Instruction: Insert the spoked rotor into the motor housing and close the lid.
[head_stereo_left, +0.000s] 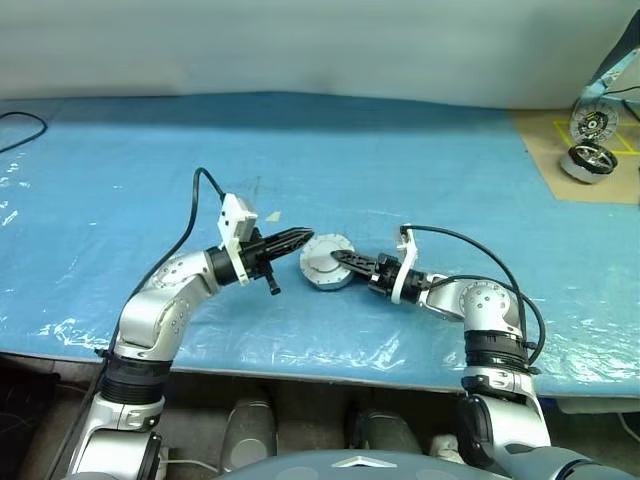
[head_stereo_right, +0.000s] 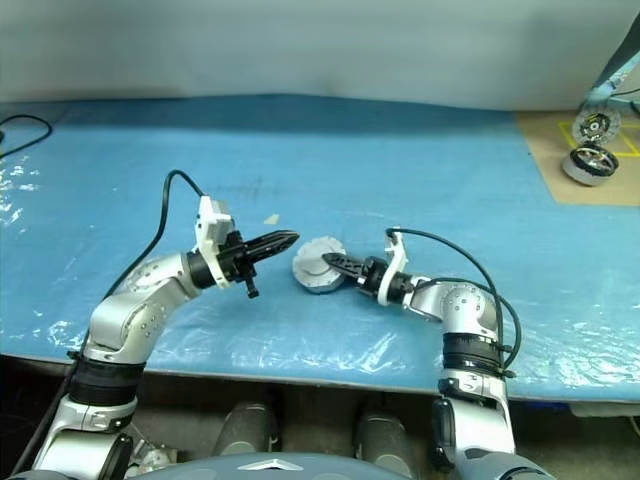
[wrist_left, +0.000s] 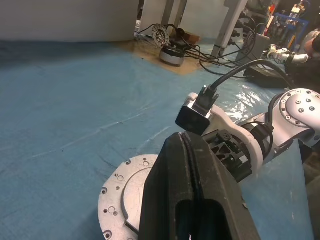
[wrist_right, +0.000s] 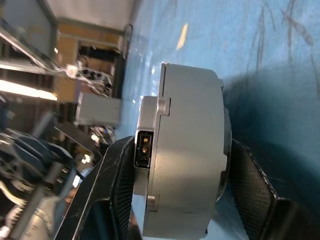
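**Housing gripped edge-on by the right claw, left claw shut beside it**

The motor housing (head_stereo_left: 327, 262) is seen near the middle of the blue-covered table (head_stereo_left: 120, 170), a little toward the near edge, with a flat silver face turned upward, so its short axis runs upright. It is straddled by the right claw (head_stereo_left: 341, 257), which reaches in from the housing's right side, pointing level and toward the left. In the right wrist view one black finger (wrist_right: 112, 180) lies against the face with the small connector and the other against the opposite face — the can is clamped between them, partly parted around its thickness.

The left claw (head_stereo_left: 300, 238) is held just beside the housing's left rim, slightly above it and apparently not touching; its two fingers (wrist_left: 192, 200) are pressed together with nothing between them. It points level and toward the right, so the two claws face each other across the housing.

The right arm is judged the nearer and already engaged. The spoked rotor cannot be made out — whether it already sits inside cannot be told. Beyond, at the far right corner, larger wheel-like motors (head_stereo_left: 590, 160) rest on a brown board (head_stereo_left: 540, 150).
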